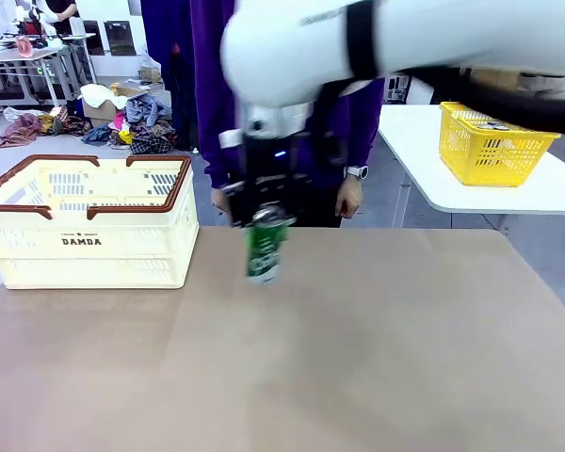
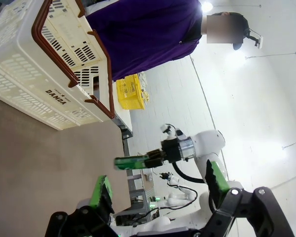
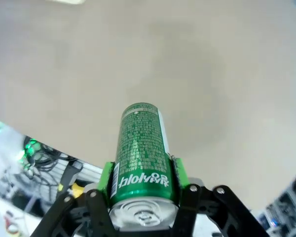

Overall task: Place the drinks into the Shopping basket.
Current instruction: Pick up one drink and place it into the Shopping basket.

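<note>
At the left of the tabletop (image 1: 377,358) stands the Shopping basket (image 1: 38,259), cream-white with a brown rim, its "DAMDA" face turned toward the robot and its handles folded down against the rim. The left tool (image 2: 158,192) is seen in its own wrist view with its jaws spread wide, the green pads well apart and nothing between them; it hangs on the robot's side of the basket and takes no part in the grip. At the centre, the right arm reaches across and its right tool (image 1: 264,215) is closed on the upper part of 1 green can (image 1: 264,252), the pads pressing both sides just below the silver top. The can hangs top up, slightly tilted, to the right of the basket and apart from it, and it appears to be clear of the tabletop. A person (image 1: 212,94) in purple stands behind it at the far side. At the far right, a yellow basket (image 1: 494,141) sits on a separate white table and is not the target. Step in hand, as judged: transfer of the gripped can. The next move calls for travel toward the robot's left, with the can's base kept above the brown rim, then descent into the basket and release.
</note>
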